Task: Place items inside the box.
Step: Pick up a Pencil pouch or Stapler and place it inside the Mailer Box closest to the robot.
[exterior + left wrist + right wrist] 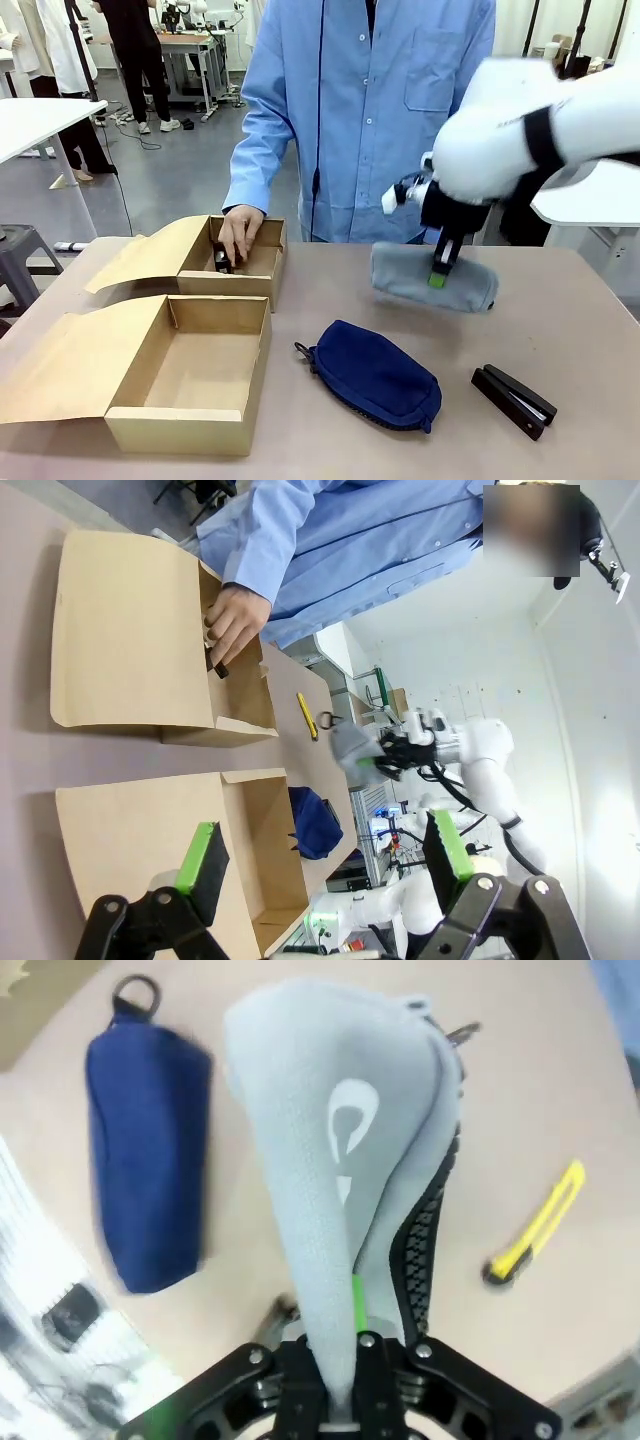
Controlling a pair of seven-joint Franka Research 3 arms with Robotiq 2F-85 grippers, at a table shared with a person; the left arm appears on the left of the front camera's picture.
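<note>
Tabletop (330, 305): beige, carrying navy pouch (375, 375) and black stapler (513, 400).
Right pincer (439, 274): pinching grey zip pencil case (400, 280).
Left pincer (323, 852): spread, empty.

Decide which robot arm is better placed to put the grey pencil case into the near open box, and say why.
Right. The right gripper is shut on the grey pencil case, held clear of the table. The left gripper hangs open and empty, so it would first need a handover.
</note>
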